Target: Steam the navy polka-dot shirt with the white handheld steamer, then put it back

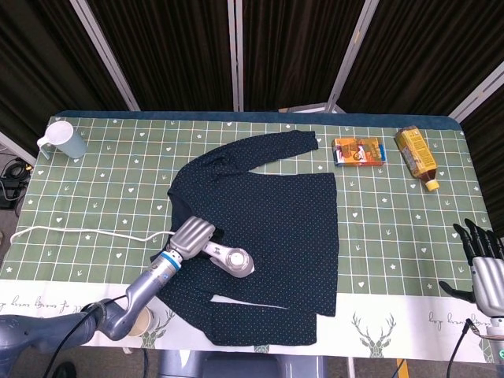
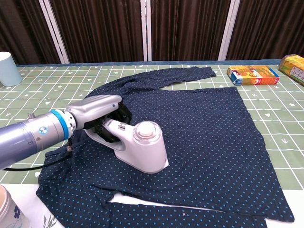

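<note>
The navy polka-dot shirt [image 1: 276, 228] [image 2: 209, 128] lies spread flat across the middle of the table. My left hand [image 1: 191, 237] [image 2: 97, 114] grips the handle of the white handheld steamer [image 1: 233, 261] [image 2: 142, 147], whose head rests on the shirt's lower left part. The steamer's white cord [image 1: 79, 232] trails off to the left. Low at the right edge of the head view, my right hand [image 1: 482, 264] hangs off the table with its fingers spread, holding nothing.
A light blue cup [image 1: 66, 140] [image 2: 8, 69] stands at the back left. An orange box [image 1: 359, 151] [image 2: 251, 74] and a yellow-labelled bottle [image 1: 416, 157] [image 2: 294, 66] lie at the back right. A paper cup [image 1: 137, 320] [image 2: 9, 211] sits by the near left edge.
</note>
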Robot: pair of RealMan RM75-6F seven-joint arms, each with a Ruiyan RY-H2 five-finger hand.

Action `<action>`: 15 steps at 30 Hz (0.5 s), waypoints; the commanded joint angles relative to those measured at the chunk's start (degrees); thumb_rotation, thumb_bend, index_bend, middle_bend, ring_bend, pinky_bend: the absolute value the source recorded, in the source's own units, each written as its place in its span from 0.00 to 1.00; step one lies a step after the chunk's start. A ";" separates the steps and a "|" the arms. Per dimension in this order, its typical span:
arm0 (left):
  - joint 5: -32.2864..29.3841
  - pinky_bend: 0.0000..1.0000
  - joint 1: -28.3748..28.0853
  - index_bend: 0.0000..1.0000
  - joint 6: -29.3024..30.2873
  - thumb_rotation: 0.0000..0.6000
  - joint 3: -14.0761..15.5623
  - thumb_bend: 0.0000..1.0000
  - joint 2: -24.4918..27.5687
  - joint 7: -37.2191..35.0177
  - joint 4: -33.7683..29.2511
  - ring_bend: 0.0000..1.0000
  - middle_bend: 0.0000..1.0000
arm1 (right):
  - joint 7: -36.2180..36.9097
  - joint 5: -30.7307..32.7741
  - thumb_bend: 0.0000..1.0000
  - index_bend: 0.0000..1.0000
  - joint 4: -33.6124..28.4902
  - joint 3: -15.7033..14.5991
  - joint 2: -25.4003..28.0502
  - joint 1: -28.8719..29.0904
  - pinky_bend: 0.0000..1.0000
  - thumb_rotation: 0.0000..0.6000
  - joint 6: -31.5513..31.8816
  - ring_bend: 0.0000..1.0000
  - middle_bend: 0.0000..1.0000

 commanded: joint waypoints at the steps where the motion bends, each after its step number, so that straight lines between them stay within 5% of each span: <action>1: -0.15 0.95 -0.18 0.92 -0.09 1.00 -0.18 0.62 -0.69 0.64 -0.57 0.77 0.84 | 0.05 0.04 0.00 0.00 0.02 0.04 0.03 0.00 0.00 1.00 0.02 0.00 0.00; 15: 0.16 0.95 -0.52 0.92 0.09 1.00 -0.21 0.62 -2.83 2.59 -1.18 0.77 0.84 | 0.69 0.03 0.00 0.00 0.16 0.08 0.23 -0.11 0.00 1.00 0.12 0.00 0.00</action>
